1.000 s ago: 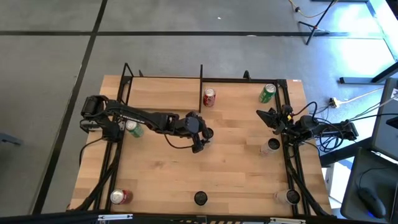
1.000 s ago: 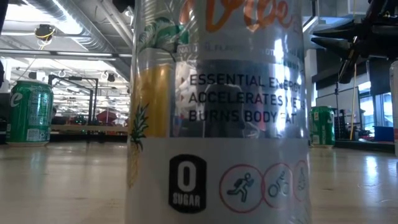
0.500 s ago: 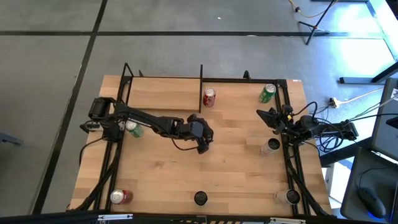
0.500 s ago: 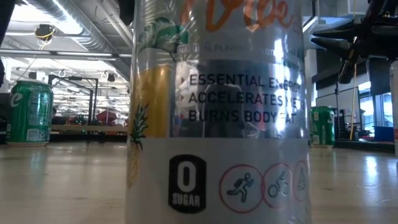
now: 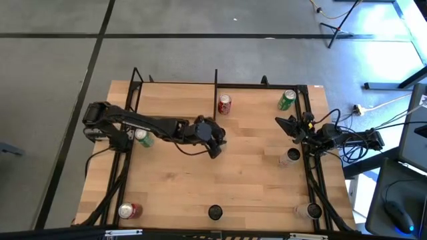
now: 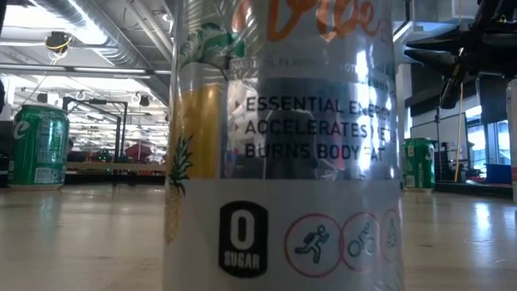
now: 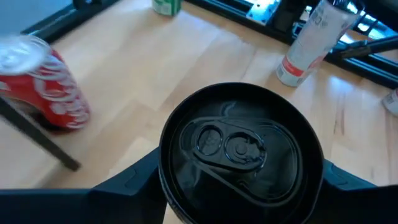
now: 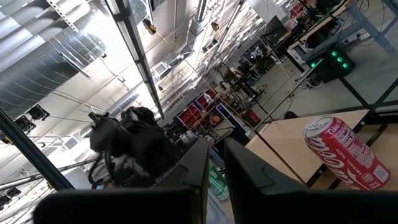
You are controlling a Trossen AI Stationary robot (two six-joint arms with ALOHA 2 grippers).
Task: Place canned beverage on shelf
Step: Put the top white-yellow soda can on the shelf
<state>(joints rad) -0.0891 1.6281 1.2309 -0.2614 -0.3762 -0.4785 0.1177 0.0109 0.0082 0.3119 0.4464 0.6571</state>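
The left claw [image 5: 215,148] is raised over mid-worktop, its fingers [image 7: 134,180] flanking a black can [image 7: 241,163] seen from above in the wrist view; whether they grip it yet I cannot tell. The shelf [image 5: 175,99], a light board in black rods, lies along the far edge, with a red cola can [image 5: 225,104] just beside its dividing rod. A lift before the grip is firm could tip the can, and a careless carry could knock the red can over. The right claw [image 5: 281,124], clenched on nothing, waits at the right edge. In the low view a big energy-drink can [image 6: 283,145] blocks the action.
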